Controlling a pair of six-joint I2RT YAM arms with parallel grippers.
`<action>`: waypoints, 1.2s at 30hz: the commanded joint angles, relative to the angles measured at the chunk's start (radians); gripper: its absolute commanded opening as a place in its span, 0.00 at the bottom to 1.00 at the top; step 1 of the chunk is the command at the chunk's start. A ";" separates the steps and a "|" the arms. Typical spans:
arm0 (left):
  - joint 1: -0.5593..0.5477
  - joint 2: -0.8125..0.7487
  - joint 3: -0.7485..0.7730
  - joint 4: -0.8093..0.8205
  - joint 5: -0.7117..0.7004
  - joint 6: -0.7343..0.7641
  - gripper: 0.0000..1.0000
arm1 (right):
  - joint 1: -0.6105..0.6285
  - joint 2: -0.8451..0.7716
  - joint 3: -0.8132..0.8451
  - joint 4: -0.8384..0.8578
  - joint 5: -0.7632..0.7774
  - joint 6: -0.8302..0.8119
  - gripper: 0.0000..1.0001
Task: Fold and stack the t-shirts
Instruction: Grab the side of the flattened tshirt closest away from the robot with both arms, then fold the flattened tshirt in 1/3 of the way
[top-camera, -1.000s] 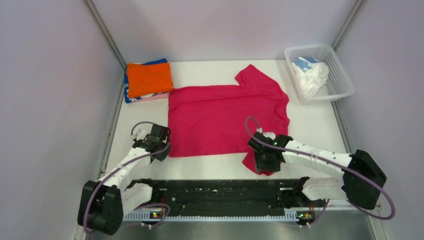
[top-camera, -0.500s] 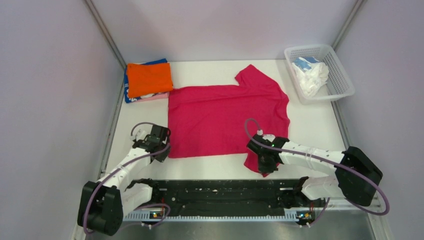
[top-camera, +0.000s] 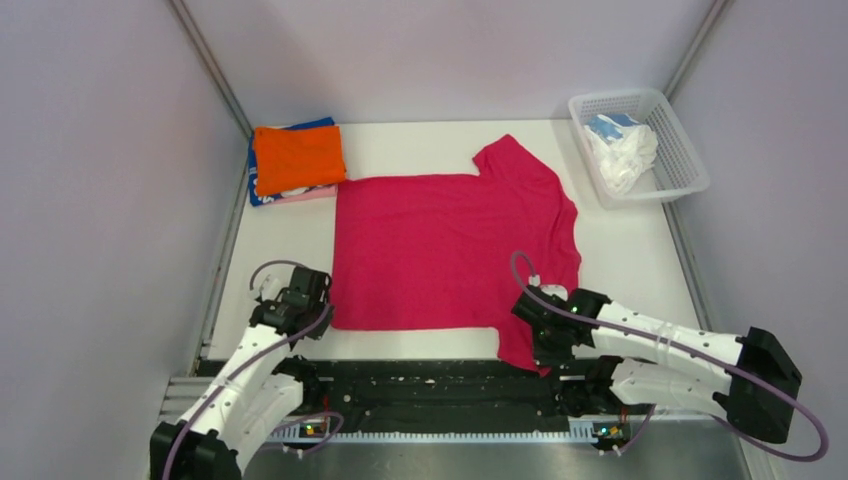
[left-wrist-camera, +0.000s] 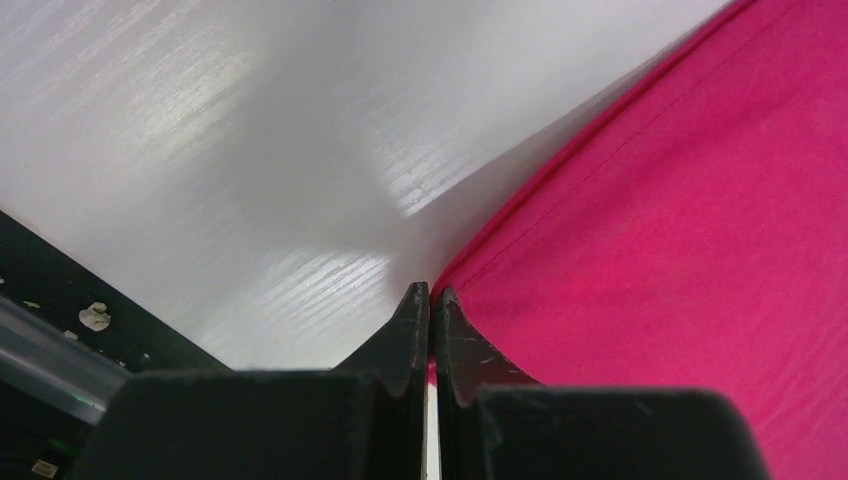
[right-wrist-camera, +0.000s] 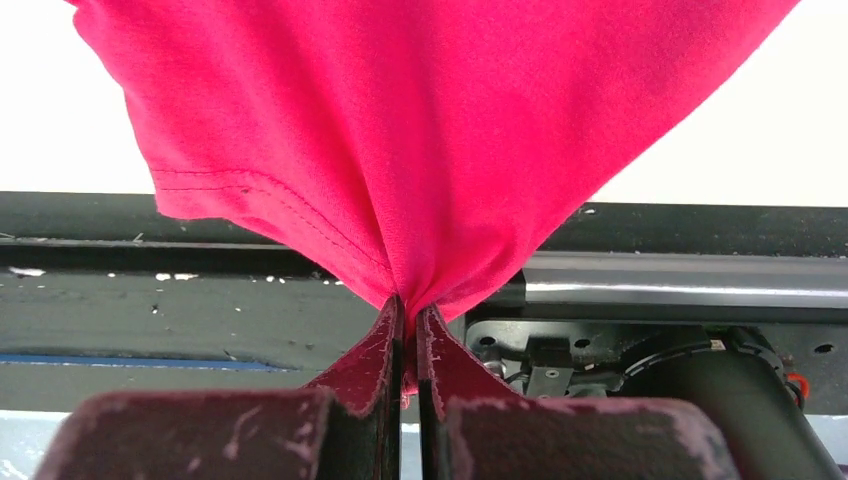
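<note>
A crimson-pink t-shirt (top-camera: 450, 250) lies spread flat in the middle of the white table. My left gripper (top-camera: 322, 316) is shut on its near left corner; in the left wrist view the cloth (left-wrist-camera: 680, 220) runs into the closed tips (left-wrist-camera: 432, 292). My right gripper (top-camera: 540, 352) is shut on the near right corner, at the table's front edge. In the right wrist view the bunched cloth (right-wrist-camera: 430, 130) fans out from the pinched jaws (right-wrist-camera: 410, 310). Folded t-shirts are stacked at the back left, orange (top-camera: 298, 157) on top, blue (top-camera: 262, 190) and pale pink (top-camera: 310, 192) beneath.
A white mesh basket (top-camera: 690, 170) at the back right holds a crumpled white and light-blue t-shirt (top-camera: 620, 150). The black mounting rail (top-camera: 440, 385) runs along the near edge, right under the right gripper. Grey walls close in both sides.
The right gripper closed on the shirt's near right corner. Both arms then drew back toward the near edge, dragging the shirt nearer and pulling it flatter.
</note>
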 joint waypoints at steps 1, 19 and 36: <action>0.004 -0.049 -0.007 -0.013 0.035 0.016 0.00 | 0.011 -0.040 0.028 0.055 -0.006 0.025 0.00; 0.013 0.324 0.289 0.034 -0.013 0.121 0.00 | -0.361 0.123 0.323 0.251 0.111 -0.310 0.00; 0.150 0.581 0.476 0.078 0.013 0.209 0.00 | -0.619 0.392 0.519 0.600 0.014 -0.646 0.00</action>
